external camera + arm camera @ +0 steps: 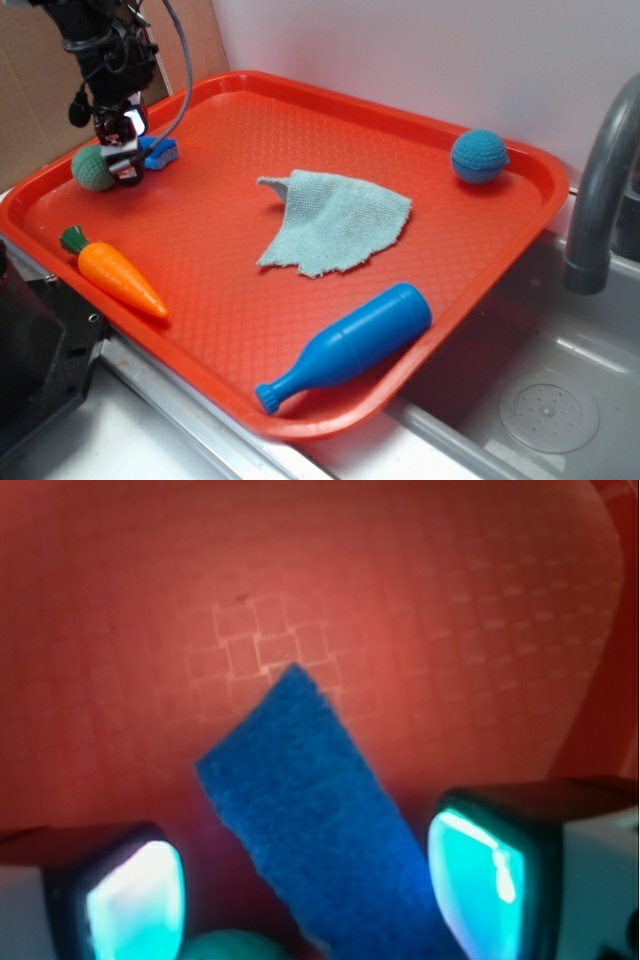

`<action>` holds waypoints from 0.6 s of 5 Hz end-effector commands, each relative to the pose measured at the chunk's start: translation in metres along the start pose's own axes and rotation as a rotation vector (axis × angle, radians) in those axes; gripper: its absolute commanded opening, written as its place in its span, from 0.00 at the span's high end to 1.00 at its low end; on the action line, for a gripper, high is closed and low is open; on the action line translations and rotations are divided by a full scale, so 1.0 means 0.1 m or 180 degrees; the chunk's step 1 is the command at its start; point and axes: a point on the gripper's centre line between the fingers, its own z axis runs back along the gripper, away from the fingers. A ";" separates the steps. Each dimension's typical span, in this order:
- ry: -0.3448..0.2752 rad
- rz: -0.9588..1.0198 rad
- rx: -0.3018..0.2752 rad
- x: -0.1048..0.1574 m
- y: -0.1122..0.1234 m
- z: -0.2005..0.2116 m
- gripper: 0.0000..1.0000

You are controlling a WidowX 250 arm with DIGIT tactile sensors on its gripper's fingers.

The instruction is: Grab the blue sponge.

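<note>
The blue sponge (160, 152) lies flat on the red tray (300, 100) at its far left, right beside a green knitted ball (92, 168). My gripper (125, 165) hangs straight over them, low above the tray, hiding part of the sponge. In the wrist view the sponge (310, 810) runs diagonally between my two fingers (135, 900), with a gap showing only on its left. The jaws stand open and straddle the sponge without touching it. A bit of the green ball (235, 948) shows at the bottom edge.
On the tray also lie a toy carrot (118, 276) at the front left, a crumpled pale-blue cloth (335, 222) in the middle, a blue plastic bottle (345, 345) at the front and a blue knitted ball (478, 156) at the back right. A sink and grey faucet (598, 190) stand to the right.
</note>
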 end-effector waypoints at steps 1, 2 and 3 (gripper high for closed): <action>0.0125 -0.0007 0.0041 0.05 -0.07 -0.04 0.00; 0.0280 0.0025 0.0010 0.10 -0.06 -0.17 1.00; 0.0249 0.0032 0.0083 0.19 -0.08 -0.10 1.00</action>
